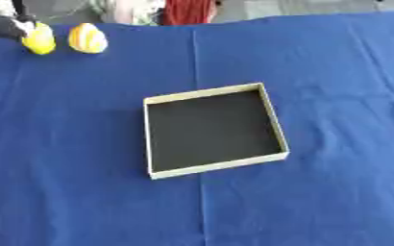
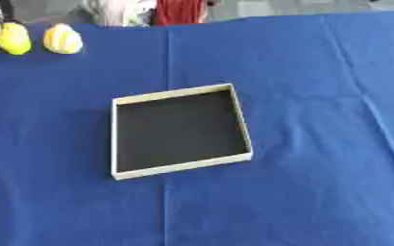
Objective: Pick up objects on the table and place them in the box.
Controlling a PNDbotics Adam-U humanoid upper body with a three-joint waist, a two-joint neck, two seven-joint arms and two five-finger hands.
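From my left eye, the blue cloth [image 1: 82, 144] covers the whole table, and near its middle sits the box [image 1: 272, 120], shallow, square-ish, with pale cream walls and a dark floor, turned a little askew so that its far right corner points away from me. Nothing lies inside it. Up in the far left corner my left hand [image 1: 5, 26] comes in, black and pale, right against the yellow object [image 1: 40, 41], a plain lemon-coloured rounded thing; I touch it on its left side, but whether my fingers curl around it or only rest on it I cannot tell. Just beside it, to the right and apart from it by a thin strip of cloth, stands the striped object [image 1: 88, 38], rounded too, yellow-orange with paler bands. Both lie well apart from the box, near the far edge of the table. From my right eye the same layout shows, shifted leftward: the box a little left of centre, the two yellow things in the top left corner, and only a sliver of my left hand at the picture's edge, touching the plain yellow one. My right hand shows in neither view.
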